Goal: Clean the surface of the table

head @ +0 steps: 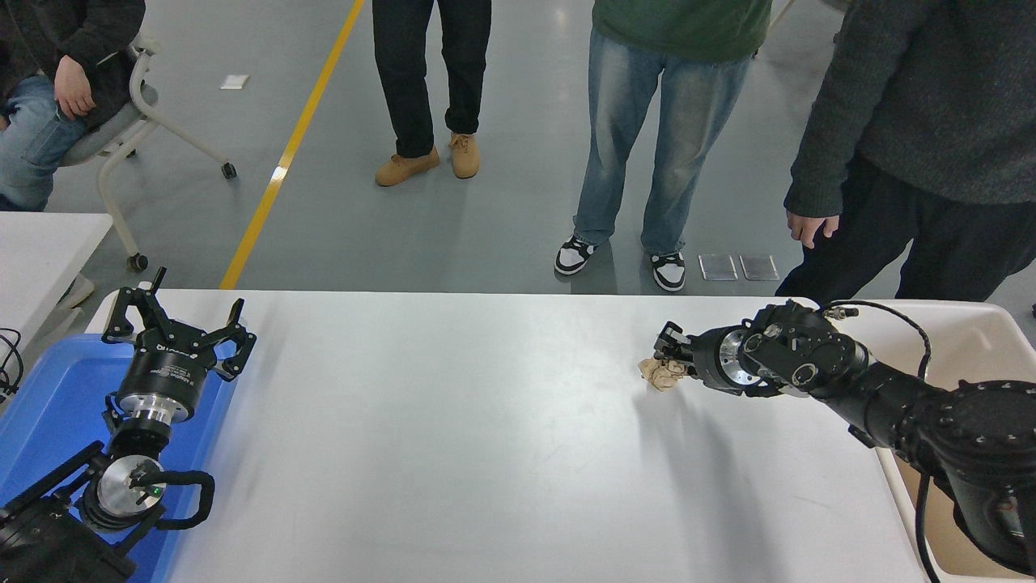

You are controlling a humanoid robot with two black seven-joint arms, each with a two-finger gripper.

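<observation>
The large, smooth, white rectangular tabletop [486,453] fills the lower half of the head view, running from the rounded far-left corner to the right side, with its far edge straight across the middle. Its surface is bare and faintly glossy apart from soft shadows and one small crumpled beige paper wad [660,374] lying toward the far right.

At the far left, a shallow blue plastic tray [48,389] sits against the tabletop's left edge; no contents show in the visible part, which the left arm partly covers. The left gripper [180,324] is held over the tray's far-right corner, pointing away from the camera, its black fingers spread wide apart and holding nothing.

Further right, the right gripper [668,356] reaches in from the right edge, pointing leftward and low over the tabletop. Its fingertips are at the paper wad, seemingly closed on it, though the grip is too small to see clearly.

At the far right, a beige plastic bin [971,340] stands beside the tabletop's right edge, beneath the right arm; its inside is mostly hidden.
</observation>
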